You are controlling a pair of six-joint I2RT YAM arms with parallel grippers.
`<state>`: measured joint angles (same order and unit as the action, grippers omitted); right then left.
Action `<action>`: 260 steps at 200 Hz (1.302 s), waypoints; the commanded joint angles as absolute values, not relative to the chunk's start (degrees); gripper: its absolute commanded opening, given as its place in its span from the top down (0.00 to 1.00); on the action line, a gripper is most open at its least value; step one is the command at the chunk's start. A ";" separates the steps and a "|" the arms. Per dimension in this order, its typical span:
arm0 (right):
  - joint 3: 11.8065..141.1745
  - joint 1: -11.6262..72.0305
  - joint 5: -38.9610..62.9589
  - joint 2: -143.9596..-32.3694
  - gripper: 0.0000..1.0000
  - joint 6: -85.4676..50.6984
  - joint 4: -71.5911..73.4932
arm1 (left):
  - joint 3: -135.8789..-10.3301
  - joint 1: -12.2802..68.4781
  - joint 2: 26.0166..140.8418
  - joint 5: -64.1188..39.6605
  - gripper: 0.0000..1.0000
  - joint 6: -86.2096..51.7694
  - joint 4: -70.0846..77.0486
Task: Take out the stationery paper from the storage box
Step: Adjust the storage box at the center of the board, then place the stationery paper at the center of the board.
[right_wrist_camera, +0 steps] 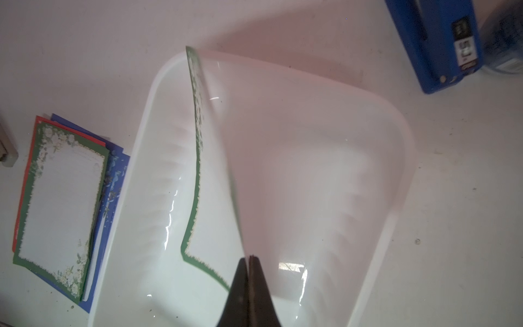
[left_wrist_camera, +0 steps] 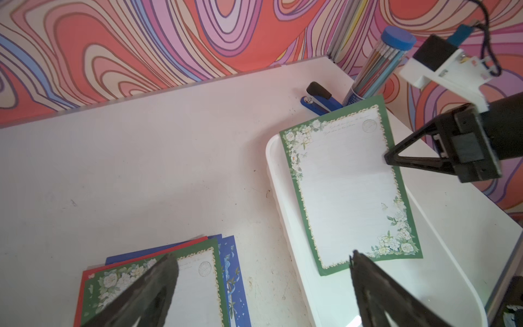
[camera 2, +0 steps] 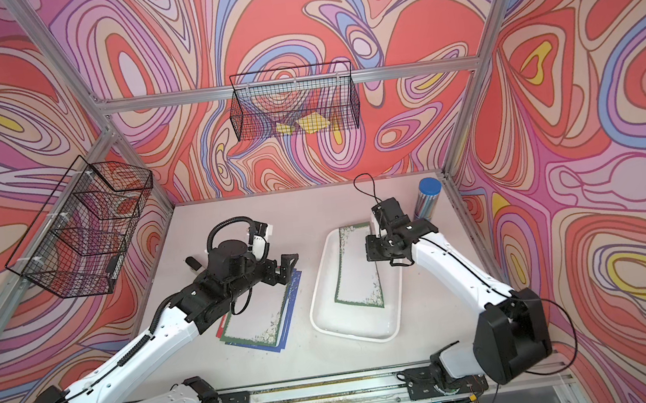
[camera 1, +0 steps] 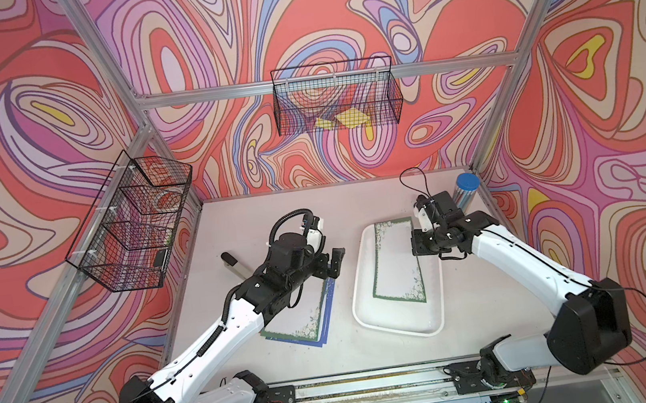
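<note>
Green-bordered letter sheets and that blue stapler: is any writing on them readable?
No text can be read.
Green-bordered white letter sheet: a cursive line and a round stamp at its head, too blurred.
Blue plastic stapler: small white-and-black label, too blurred.

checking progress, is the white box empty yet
Not empty: one green-bordered sheet lies partly in the storage box, one edge pinched and lifted by the right gripper.
</note>
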<state>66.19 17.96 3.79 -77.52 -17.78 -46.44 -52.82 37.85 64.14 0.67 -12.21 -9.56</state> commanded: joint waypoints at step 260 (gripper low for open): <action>51.61 39.92 9.76 -41.72 1.00 22.28 -0.55 | -57.87 37.71 48.89 -18.45 0.21 16.41 -8.13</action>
